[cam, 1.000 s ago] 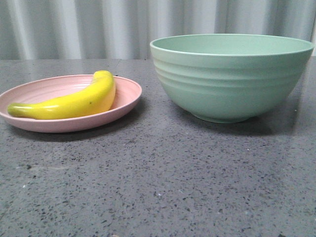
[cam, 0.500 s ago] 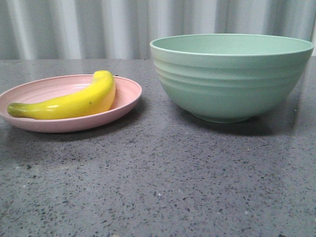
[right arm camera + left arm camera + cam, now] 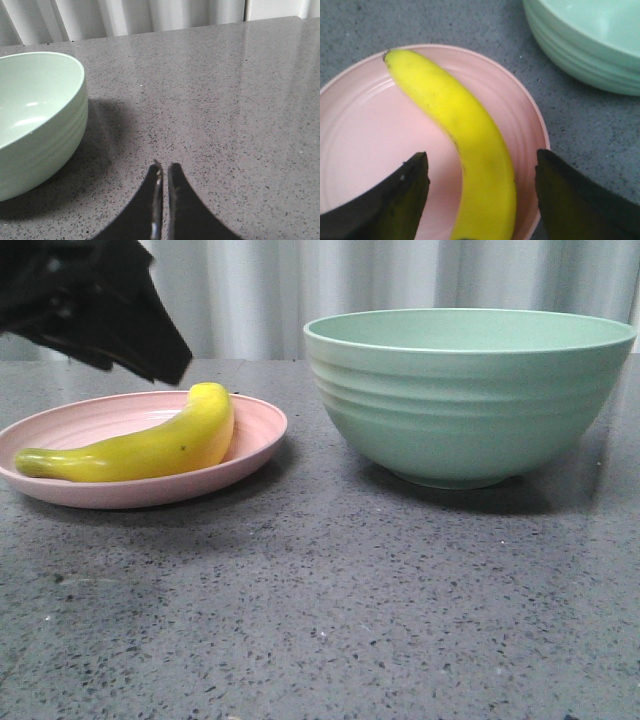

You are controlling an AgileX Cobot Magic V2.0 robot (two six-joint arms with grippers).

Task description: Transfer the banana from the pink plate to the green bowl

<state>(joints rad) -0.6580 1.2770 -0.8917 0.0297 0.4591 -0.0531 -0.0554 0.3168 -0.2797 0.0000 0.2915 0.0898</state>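
Banana [image 3: 462, 145], centre frame on pink plate [image 3: 355, 150]: glossy, rigid, probably light, slippery (plastic-looking). Left gripper [image 3: 480, 197] spread wide astride it; grasp mid-body. Right gripper [image 3: 163, 192] fingers nearly touching, empty.

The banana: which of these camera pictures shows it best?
The left wrist view: it looks straight down on the banana lying on the pink plate, between the open left gripper fingers. The front view shows the banana side-on, low. The right wrist view misses it.

Speckled grey bench [image 3: 330, 620] has just two things sitting on it: pink plate [image 3: 255, 435] left, green bowl [image 3: 470, 400] right, apart.
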